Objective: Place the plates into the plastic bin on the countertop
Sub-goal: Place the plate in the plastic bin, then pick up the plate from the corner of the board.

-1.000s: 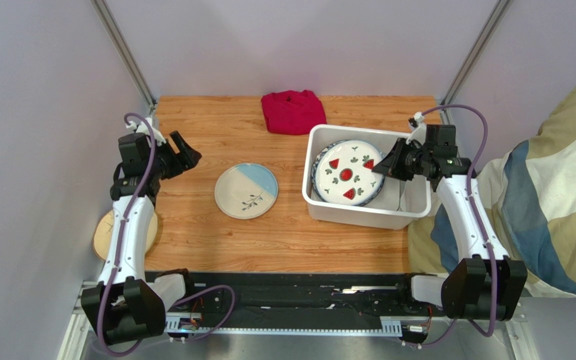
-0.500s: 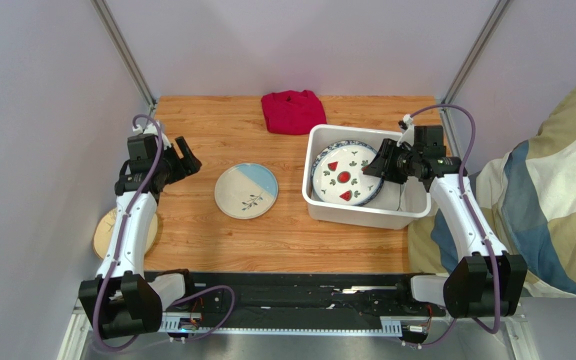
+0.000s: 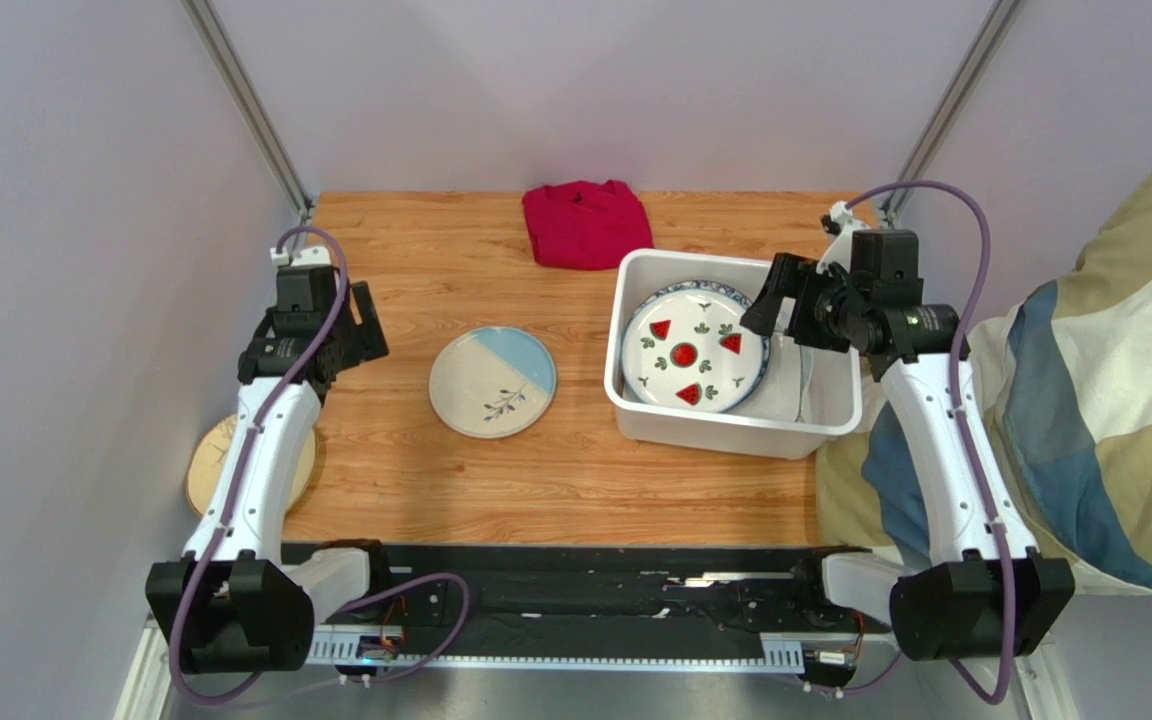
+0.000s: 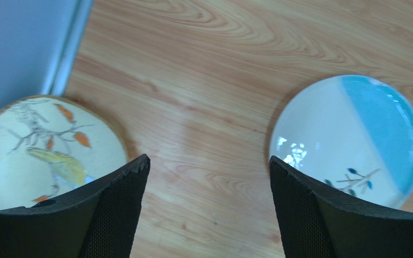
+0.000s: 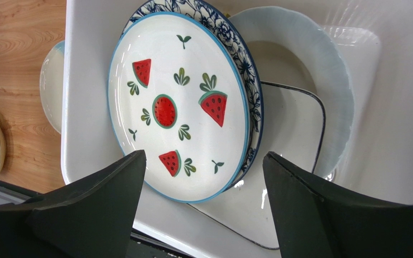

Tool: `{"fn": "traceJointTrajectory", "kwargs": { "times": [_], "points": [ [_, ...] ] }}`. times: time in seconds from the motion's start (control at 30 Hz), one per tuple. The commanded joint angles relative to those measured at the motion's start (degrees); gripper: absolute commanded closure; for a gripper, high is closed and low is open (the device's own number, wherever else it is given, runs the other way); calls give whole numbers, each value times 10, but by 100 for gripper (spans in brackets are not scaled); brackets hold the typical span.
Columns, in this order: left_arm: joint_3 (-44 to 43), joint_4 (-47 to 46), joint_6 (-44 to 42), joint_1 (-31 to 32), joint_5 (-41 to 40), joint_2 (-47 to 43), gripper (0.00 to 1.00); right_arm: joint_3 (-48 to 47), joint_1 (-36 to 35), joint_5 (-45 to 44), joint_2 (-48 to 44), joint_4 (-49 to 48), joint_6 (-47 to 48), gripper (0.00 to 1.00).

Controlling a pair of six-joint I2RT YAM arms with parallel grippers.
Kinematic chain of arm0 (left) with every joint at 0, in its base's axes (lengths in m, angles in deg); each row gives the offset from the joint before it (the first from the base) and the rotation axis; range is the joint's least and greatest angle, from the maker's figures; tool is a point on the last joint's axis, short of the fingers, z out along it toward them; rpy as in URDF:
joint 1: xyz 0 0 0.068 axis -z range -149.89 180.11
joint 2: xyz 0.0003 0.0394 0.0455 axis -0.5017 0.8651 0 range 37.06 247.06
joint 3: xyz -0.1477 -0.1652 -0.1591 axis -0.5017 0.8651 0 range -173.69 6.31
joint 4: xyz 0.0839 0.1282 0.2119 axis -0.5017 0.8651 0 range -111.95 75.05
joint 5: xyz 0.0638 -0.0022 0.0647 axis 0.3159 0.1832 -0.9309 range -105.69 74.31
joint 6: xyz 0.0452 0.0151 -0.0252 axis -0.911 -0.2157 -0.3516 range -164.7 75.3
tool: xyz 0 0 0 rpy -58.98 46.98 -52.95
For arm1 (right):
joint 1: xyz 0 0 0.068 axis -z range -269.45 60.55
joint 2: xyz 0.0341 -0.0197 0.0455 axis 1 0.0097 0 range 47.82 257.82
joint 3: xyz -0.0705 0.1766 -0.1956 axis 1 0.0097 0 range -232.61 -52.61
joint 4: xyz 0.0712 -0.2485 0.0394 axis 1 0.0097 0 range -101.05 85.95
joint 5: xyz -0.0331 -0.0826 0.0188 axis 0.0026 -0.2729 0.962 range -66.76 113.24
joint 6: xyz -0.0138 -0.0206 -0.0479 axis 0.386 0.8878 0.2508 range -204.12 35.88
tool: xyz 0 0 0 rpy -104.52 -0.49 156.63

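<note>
The watermelon-print plate (image 3: 692,354) (image 5: 179,107) lies in the white plastic bin (image 3: 717,431) (image 5: 85,80), on top of a blue floral plate (image 5: 248,67). A pale scalloped plate (image 5: 327,80) and a white rectangular plate (image 5: 295,161) lie under them. My right gripper (image 3: 772,305) (image 5: 203,155) hovers open above the bin's right part, holding nothing. A cream-and-blue sprig plate (image 3: 494,381) (image 4: 348,137) rests on the countertop (image 3: 432,270). My left gripper (image 3: 363,327) (image 4: 208,159) hangs open over bare wood to that plate's left.
A tan-rimmed plate with a painted branch (image 3: 207,473) (image 4: 41,150) sits at the table's left edge, partly under my left arm. A folded red cloth (image 3: 585,222) lies at the back, just behind the bin. Grey walls close in the left and back.
My right gripper has opened and let go of the watermelon plate, which settled into the bin, then lifted back to the right. My left gripper has swung round toward the table.
</note>
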Motion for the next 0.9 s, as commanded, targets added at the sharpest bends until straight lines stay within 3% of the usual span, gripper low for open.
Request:
{"fn": "traceJointTrajectory", "kwargs": {
  "times": [0.0, 0.07, 0.13, 0.23, 0.3, 0.37, 0.6, 0.87],
  "points": [
    [-31, 36, -67, 9, -146, 2, 12, -46, -3, -39, -35, 27, 24, 15],
    [-28, 42, -77, 7, -202, 21, 7, -59, -3, -32, -38, 21, 21, 14],
    [-24, 33, -76, 5, -209, 37, 6, -68, -2, -19, -34, 12, 18, 14],
    [-29, 43, -77, -48, -217, 82, 3, -91, -3, 17, -19, -1, 9, 14],
    [-31, 45, -63, -117, -171, 108, 3, -99, -3, 46, -11, -16, -3, 14],
    [-22, 37, -57, -136, -170, 120, 4, -95, -3, 81, -13, -45, -15, 15],
    [21, -14, -64, -138, -171, 122, 9, -114, -4, 142, -14, -74, -44, 15],
    [22, -9, -57, -138, -150, 208, 16, -139, -4, 150, -40, -72, -54, 15]
  ]
}}
